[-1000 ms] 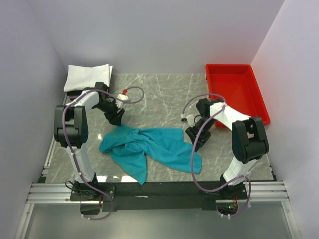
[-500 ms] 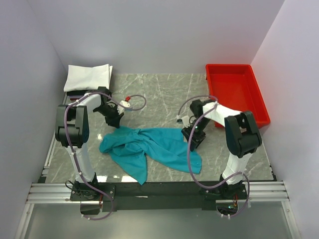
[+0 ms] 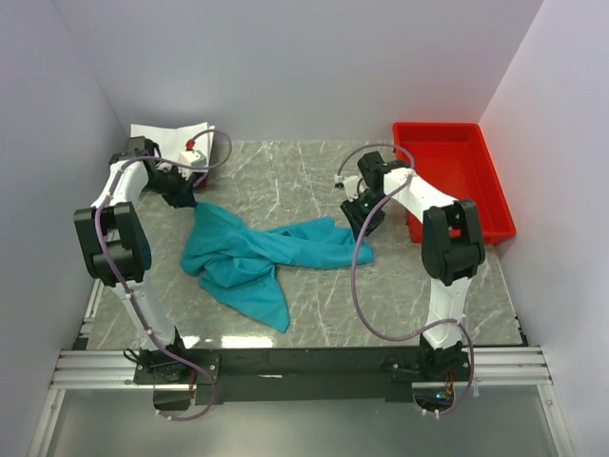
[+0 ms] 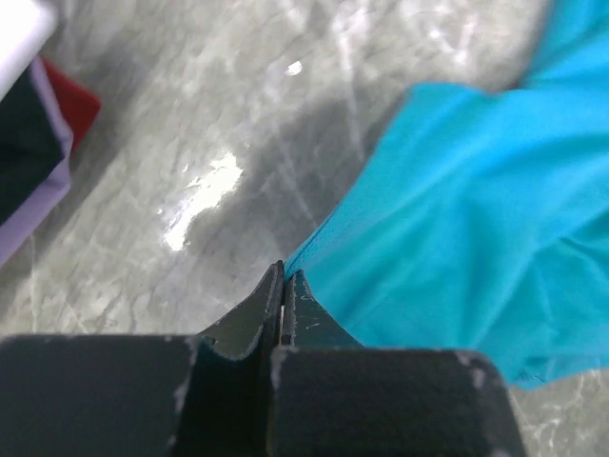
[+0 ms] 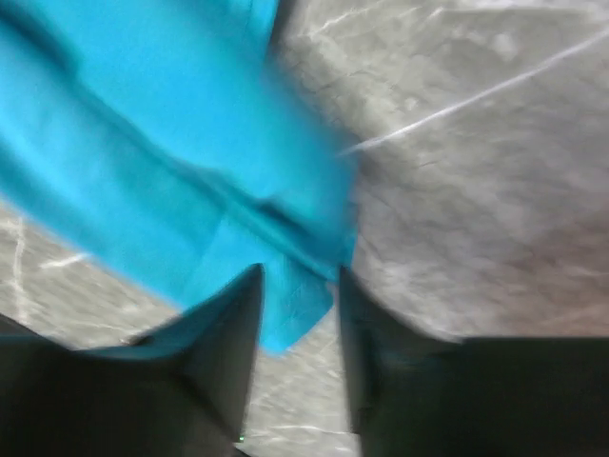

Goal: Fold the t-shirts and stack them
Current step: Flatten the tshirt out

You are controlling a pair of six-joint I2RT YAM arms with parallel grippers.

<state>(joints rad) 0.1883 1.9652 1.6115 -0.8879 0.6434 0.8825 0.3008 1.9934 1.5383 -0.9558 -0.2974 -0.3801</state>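
A crumpled shirt lies in the middle of the table; folded shirts sit behind it far left, a tray far right.

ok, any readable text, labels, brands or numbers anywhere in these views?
None can be read in any view.
The plain teal-blue cloth t-shirt has no print.
The red plastic tray has no marking.
The folded white cloth t-shirt shows no label.
The right wrist view is blurred and shows only cloth and tabletop.

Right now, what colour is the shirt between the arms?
Plain teal-blue shirt; left wrist view shows it best.
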